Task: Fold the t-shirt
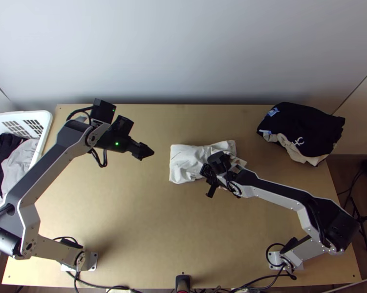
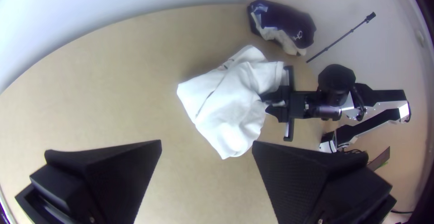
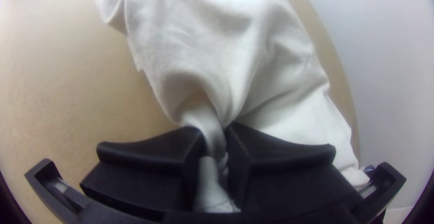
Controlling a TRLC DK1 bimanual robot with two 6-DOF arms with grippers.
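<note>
A white t-shirt (image 1: 187, 163) lies folded into a compact, wrinkled rectangle at the table's middle. Over its right part is my right gripper (image 1: 217, 177); in the right wrist view the right gripper (image 3: 214, 149) is shut on a gathered fold of the white t-shirt (image 3: 203, 57). To the left of the cloth, apart from it, hangs my left gripper (image 1: 143, 151). In the left wrist view the left gripper (image 2: 207, 147) has its fingers wide apart with nothing between them, and the t-shirt (image 2: 230, 102) lies beyond them.
A black and beige pile of cloth (image 1: 303, 129) sits at the table's back right. At the far left edge stands a white basket (image 1: 45, 119) with dark and light clothes in it. Cables run along the near edge by a small black device (image 1: 183, 282).
</note>
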